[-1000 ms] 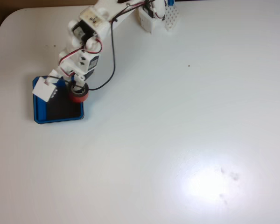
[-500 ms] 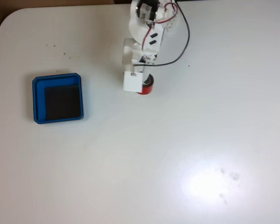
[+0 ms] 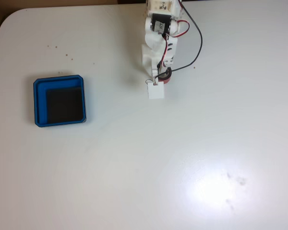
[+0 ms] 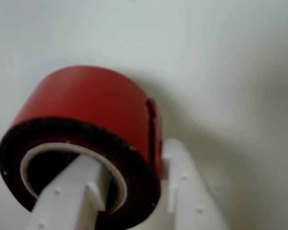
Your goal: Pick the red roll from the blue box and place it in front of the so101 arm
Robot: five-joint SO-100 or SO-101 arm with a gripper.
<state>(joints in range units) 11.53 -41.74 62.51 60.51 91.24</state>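
The white so101 arm (image 3: 158, 28) reaches down from the top middle of the fixed view. Its gripper (image 3: 164, 79) is shut on the red roll (image 3: 168, 76), which peeks out beside the white wrist block. In the wrist view the red roll (image 4: 86, 100) has a dark side and a pale core. One white finger (image 4: 72, 191) passes through the core and the other presses the outside, so the gripper (image 4: 134, 160) clamps the roll's wall close above the white table. The blue box (image 3: 36, 103) lies at the left with a bare black floor, far from the gripper.
The white table (image 3: 182, 158) stretches wide below and to the right of the arm. A bright glare patch (image 3: 216, 189) sits at lower right. The table's rounded corner (image 3: 7, 21) and left edge border a brown surface. A black cable (image 3: 198, 45) loops beside the arm.
The arm carried the red roll away from the blue box and swung right with it. The roll now hangs just below the arm's base, and the box is left bare.
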